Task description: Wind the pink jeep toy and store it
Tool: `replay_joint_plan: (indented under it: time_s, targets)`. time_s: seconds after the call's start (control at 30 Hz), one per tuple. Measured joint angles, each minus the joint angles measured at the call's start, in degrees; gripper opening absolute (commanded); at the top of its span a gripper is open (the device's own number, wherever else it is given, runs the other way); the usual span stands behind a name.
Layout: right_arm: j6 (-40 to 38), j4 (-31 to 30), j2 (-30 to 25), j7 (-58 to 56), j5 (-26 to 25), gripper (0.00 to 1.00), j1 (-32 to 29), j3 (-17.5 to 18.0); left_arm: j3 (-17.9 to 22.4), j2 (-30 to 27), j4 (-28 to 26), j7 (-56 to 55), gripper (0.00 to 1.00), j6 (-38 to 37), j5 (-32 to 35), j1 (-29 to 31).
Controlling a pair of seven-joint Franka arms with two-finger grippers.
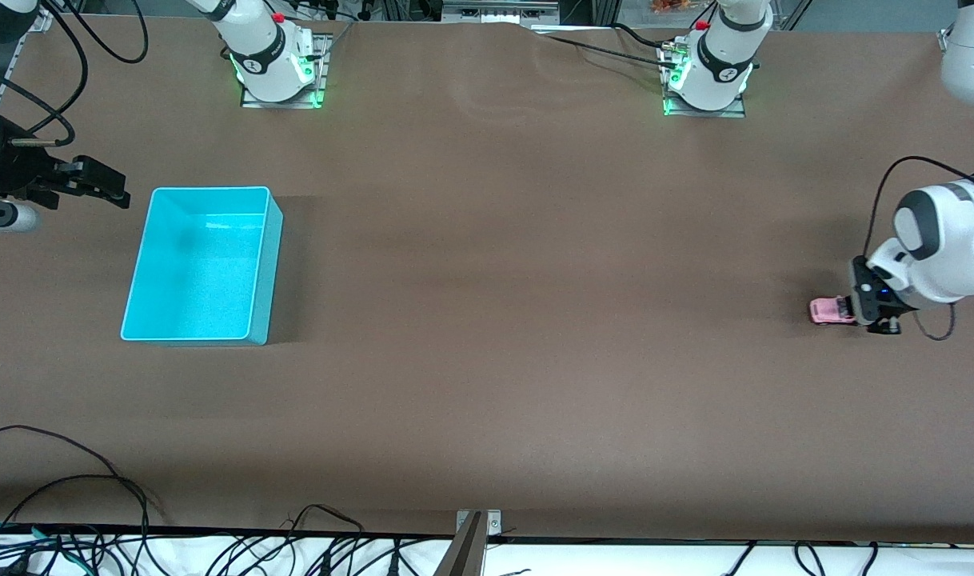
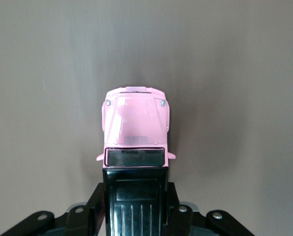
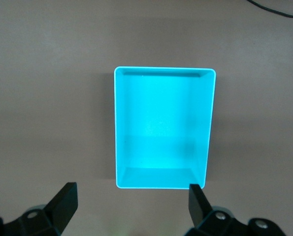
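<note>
The pink jeep toy (image 1: pixel 828 310) sits on the brown surface (image 1: pixel 519 264) at the left arm's end of the table, well apart from the cyan bin (image 1: pixel 205 264), which stands at the right arm's end. The left wrist view shows the toy's pink hood pointing away from the camera and its black roof lying between the fingers (image 2: pixel 98 204) of the left pincer (image 1: pixel 864 314), which presses in on the rear of the body from both sides. Whether the wheels touch the surface cannot be told.

The right pincer (image 1: pixel 103 186) hangs spread wide beside the bin, toward the right arm's end, holding nothing; that arm waits.

The grip takes only the rear half of a small, smooth body, so the toy could twist or slip out during a pull-back to wind it. If it is released badly aimed, it could roll wide of the bin, which is a long way off.
</note>
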Motion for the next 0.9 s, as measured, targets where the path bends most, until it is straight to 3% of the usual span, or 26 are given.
replay_joint_plan:
  time_s: [0.23, 0.5, 0.63, 0.67, 0.7, 0.73, 0.9]
  targets:
    - [0.0, 0.0, 0.0, 0.0, 0.0, 1.0, 0.0, 0.0, -0.1, 2.8, 4.6, 6.0, 0.0, -0.2, 0.0, 4.7]
    - [0.0, 0.0, 0.0, 0.0, 0.0, 1.0, 0.0, 0.0, -0.3, 3.4, 5.6, 7.0, 0.0, -0.4, 0.0, 5.6]
    - [0.0, 0.0, 0.0, 0.0, 0.0, 1.0, 0.0, 0.0, -0.3, 3.4, 5.6, 7.0, 0.06, -0.5, 0.0, 5.6]
    - [0.0, 0.0, 0.0, 0.0, 0.0, 1.0, 0.0, 0.0, -0.3, 3.4, 5.6, 7.1, 0.15, -0.5, 0.0, 5.6]
    - [0.0, 0.0, 0.0, 0.0, 0.0, 1.0, 0.0, 0.0, -0.3, 3.4, 5.6, 7.1, 0.41, -0.5, 0.0, 5.6]
    - [0.0, 0.0, 0.0, 0.0, 0.0, 1.0, 0.0, 0.0, -0.3, 3.4, 5.6, 7.1, 0.96, -0.5, 0.0, 5.6]
    - [0.0, 0.0, 0.0, 0.0, 0.0, 1.0, 0.0, 0.0, -0.3, 3.7, 5.6, 7.1, 1.0, -0.8, 0.0, 5.7]
